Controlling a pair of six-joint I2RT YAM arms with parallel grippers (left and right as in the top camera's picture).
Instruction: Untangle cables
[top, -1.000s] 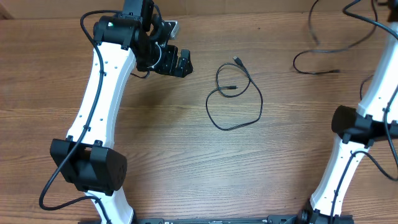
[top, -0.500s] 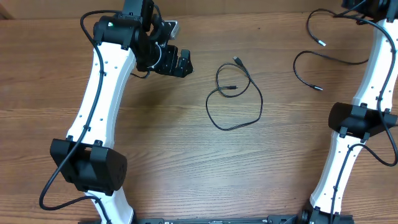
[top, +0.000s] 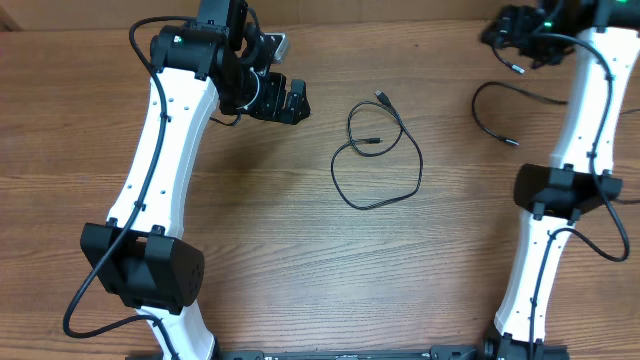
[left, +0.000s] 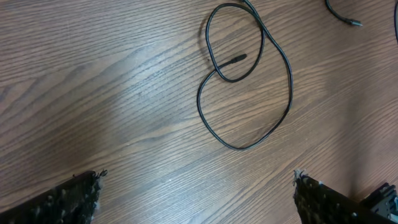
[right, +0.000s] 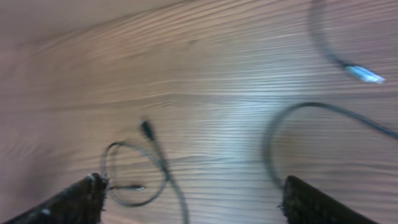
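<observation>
Two thin black cables lie apart on the wooden table. One looped cable (top: 419, 165) rests mid-table, crossing itself near its plug; it shows in the left wrist view (left: 290, 81) and, blurred, in the right wrist view (right: 165, 169). The other cable (top: 477, 112) curves at the right, partly behind the right arm, with a pale plug tip (right: 364, 73). My left gripper (top: 293, 102) hovers open to the left of the loop, its jaws wide over bare wood (left: 196, 190). At the table's far right, my right gripper (top: 510, 35) is open, nothing between its fingers (right: 193, 190).
The white left arm (top: 165, 150) stretches along the left side and the white right arm (top: 565, 170) along the right side. The table's far edge (top: 400, 22) runs just behind both grippers.
The right gripper has opened and let go of the right-hand cable, whose end now lies on the table. The right arm has swung left into view. The left arm has not moved.
</observation>
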